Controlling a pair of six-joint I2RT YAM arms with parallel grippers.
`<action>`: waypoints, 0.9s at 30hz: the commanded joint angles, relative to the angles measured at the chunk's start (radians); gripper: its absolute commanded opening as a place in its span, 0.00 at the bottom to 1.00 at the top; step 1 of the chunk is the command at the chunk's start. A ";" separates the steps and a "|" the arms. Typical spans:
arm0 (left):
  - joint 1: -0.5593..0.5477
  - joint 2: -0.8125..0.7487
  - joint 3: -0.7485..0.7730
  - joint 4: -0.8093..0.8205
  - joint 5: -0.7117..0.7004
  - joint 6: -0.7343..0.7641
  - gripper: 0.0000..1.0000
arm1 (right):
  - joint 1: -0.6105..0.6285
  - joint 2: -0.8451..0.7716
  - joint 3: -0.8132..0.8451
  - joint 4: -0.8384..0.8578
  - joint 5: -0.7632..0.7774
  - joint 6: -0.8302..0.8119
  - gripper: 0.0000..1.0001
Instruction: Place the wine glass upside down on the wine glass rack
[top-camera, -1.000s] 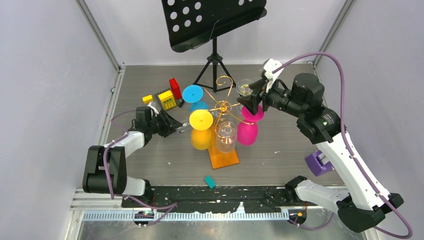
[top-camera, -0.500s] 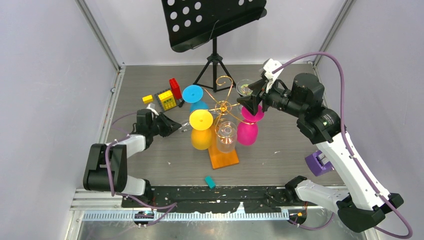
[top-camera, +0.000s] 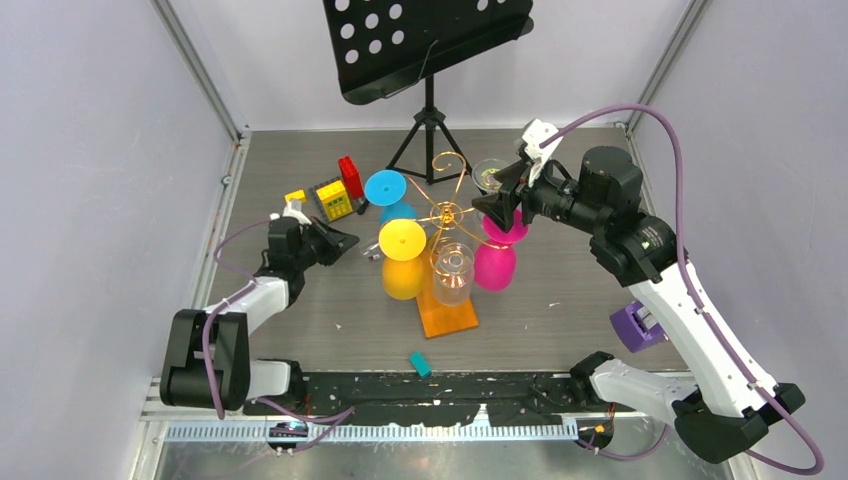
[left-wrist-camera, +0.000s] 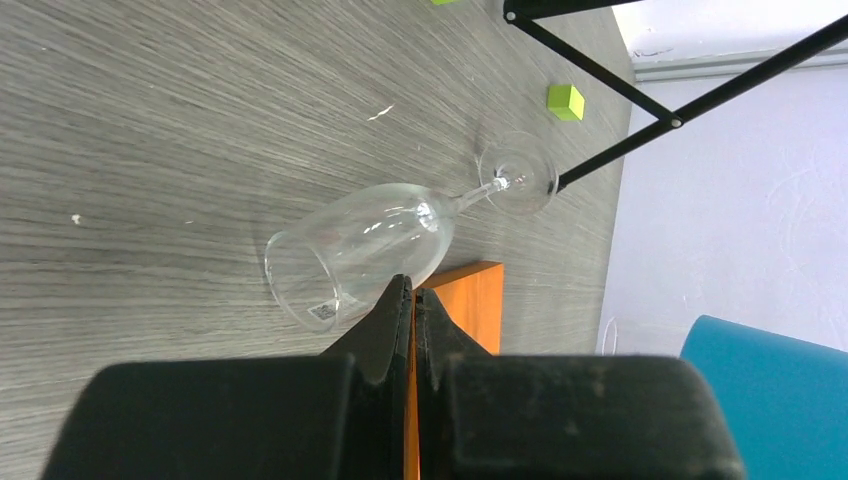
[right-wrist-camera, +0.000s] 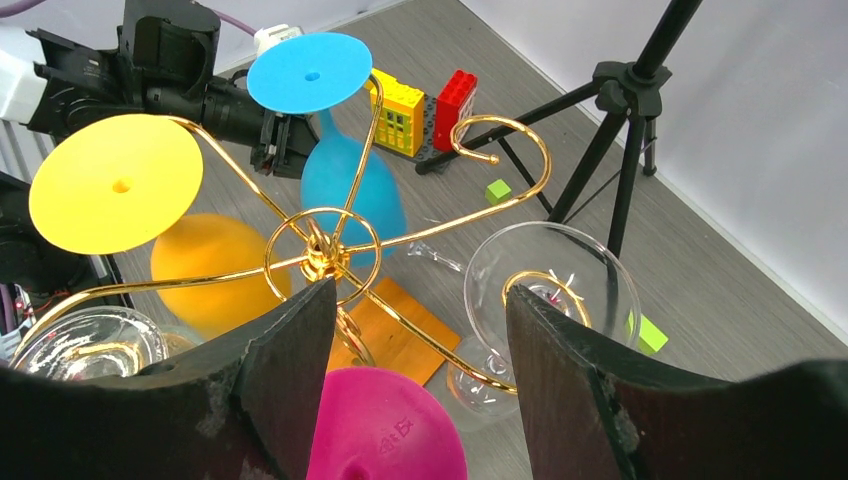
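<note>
The wine glass rack (top-camera: 447, 315) is gold wire on an orange base, its loop arms (right-wrist-camera: 320, 245) spreading from the middle. Blue (top-camera: 385, 187), yellow (top-camera: 402, 240), magenta (top-camera: 496, 262) and clear (top-camera: 452, 270) glasses hang on it upside down. Another clear wine glass (left-wrist-camera: 370, 245) lies on its side on the table, rim toward my left gripper (left-wrist-camera: 413, 287). That gripper (top-camera: 348, 241) is shut and empty, just short of the rim. My right gripper (top-camera: 497, 208) hovers open over the magenta glass's foot (right-wrist-camera: 385, 430), which sits between its fingers with a gap on the right.
A black music stand (top-camera: 430, 40) on a tripod (top-camera: 430, 140) stands behind the rack. Toy bricks (top-camera: 335, 195) lie at back left, a teal block (top-camera: 419, 364) near the front edge, a purple object (top-camera: 632, 325) at right. A small green cube (left-wrist-camera: 565, 100) lies by the tripod.
My left gripper has shut and risen a little. The right arm has barely shifted.
</note>
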 joint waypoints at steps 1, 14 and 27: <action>-0.017 -0.006 0.048 0.060 -0.022 -0.014 0.00 | -0.001 -0.006 -0.001 0.031 -0.014 0.005 0.69; -0.021 -0.076 -0.082 0.091 -0.058 -0.032 0.41 | -0.001 0.010 0.004 0.030 -0.028 0.003 0.69; -0.041 0.116 -0.093 0.357 -0.006 -0.108 0.46 | -0.001 0.033 0.036 0.001 -0.050 -0.004 0.69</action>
